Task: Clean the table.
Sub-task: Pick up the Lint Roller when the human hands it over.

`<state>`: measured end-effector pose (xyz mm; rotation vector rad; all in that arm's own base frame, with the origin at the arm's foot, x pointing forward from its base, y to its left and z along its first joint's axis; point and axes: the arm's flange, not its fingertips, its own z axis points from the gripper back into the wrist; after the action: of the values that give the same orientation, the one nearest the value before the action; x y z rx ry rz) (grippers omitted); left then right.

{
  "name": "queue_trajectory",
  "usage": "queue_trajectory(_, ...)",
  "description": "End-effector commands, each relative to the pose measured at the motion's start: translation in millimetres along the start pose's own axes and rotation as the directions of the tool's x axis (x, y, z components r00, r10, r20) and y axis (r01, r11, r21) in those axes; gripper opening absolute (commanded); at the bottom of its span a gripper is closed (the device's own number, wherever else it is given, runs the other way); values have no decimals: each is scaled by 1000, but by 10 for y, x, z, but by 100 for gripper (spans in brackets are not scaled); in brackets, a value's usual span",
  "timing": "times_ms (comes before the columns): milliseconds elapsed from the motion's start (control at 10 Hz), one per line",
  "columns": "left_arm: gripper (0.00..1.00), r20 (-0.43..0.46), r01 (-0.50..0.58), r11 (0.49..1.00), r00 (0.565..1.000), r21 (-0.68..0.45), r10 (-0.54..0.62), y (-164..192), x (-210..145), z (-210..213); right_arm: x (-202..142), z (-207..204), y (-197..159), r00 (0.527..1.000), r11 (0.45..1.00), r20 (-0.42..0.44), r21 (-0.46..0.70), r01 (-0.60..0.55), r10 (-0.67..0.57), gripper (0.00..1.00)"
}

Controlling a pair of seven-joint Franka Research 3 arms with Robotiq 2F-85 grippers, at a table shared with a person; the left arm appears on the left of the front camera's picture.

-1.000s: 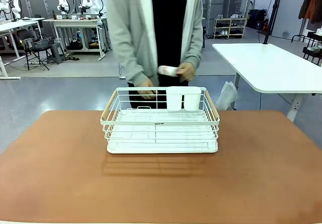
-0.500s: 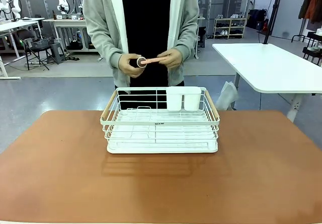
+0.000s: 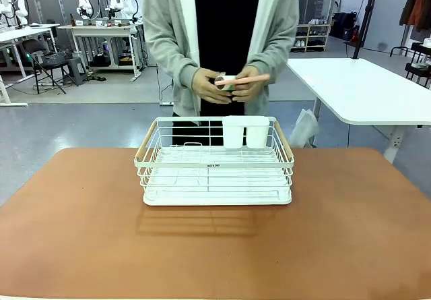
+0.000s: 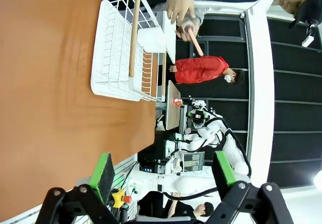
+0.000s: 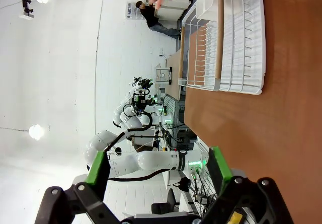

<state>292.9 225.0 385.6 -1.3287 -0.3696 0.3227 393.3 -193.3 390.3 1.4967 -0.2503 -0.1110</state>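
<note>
Left gripper point(image 4: 163, 171), right gripper point(image 5: 158, 166) spread wide, empty; one rack point(image 3: 214, 168) (white wire) on table point(image 3: 81, 232).

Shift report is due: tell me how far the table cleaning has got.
Done: nothing that shows; the white wire rack looks empty apart from its white holders. In hand: the person holds a lint roller with a pink handle behind the rack. The left gripper and right gripper hang open, holding nothing. Left: cleaning the table, not yet begun.
</note>
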Motion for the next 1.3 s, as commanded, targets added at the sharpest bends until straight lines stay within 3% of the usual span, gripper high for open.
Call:
queue_trajectory(0, 100, 2, 23, 999, 1000, -23, -23, 19, -4, 31, -13, -7, 30, 1000, 1000, 1, 12, 10, -10, 100)
queue_trajectory(1200, 100, 2, 23, 999, 1000, -23, -23, 19, -4, 31, 1, -3, 0, 1000, 1000, -1, 0, 0, 0, 100)
